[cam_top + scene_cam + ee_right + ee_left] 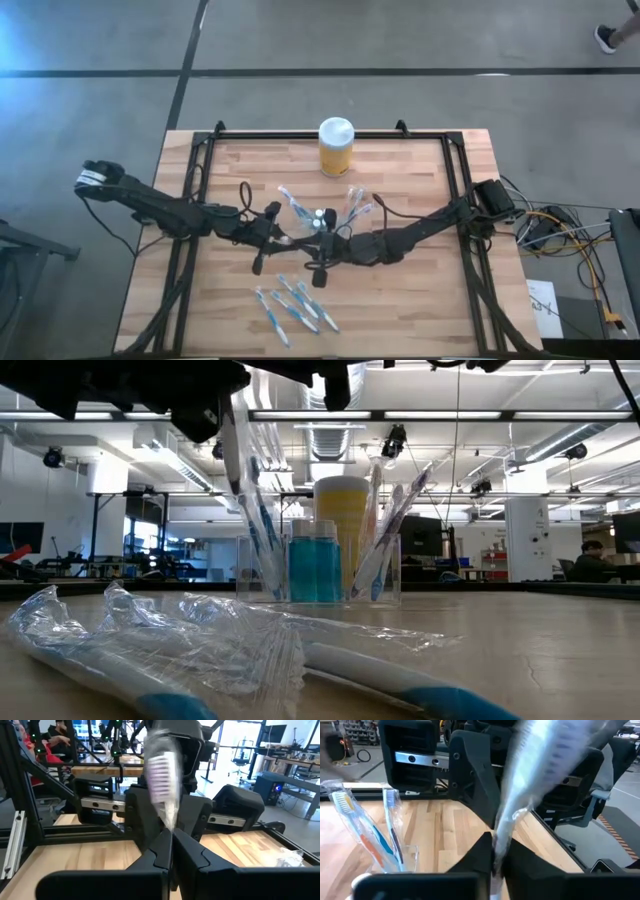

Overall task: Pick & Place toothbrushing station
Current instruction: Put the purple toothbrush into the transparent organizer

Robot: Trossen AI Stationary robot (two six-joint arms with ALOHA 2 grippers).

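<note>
The clear holder (322,216) stands mid-table with several wrapped blue-and-white toothbrushes (293,203) leaning out of it and blue tubes (315,568) inside. Both grippers meet just in front of it. My left gripper (274,229) is shut on a wrapped toothbrush (540,775). My right gripper (323,248) is shut on the same wrapped toothbrush (161,775). The holder also shows in the left wrist view (395,855). Several more wrapped toothbrushes (292,306) lie flat on the table nearer the front edge. My left gripper pinches the wrapped toothbrush's handle (497,847) between its two fingers. The brush runs forward and upward out of the fingers, clear of the table. My right gripper pinches the same wrapped toothbrush by the handle (170,827) between its two fingers. The bristle head (160,767) points forward and up, clear of the table.
A yellow jar with a white lid (336,146) stands behind the holder near the far edge. Black frame rails (195,180) run along the table's left and right sides. Bare wood lies at the front left and front right.
</note>
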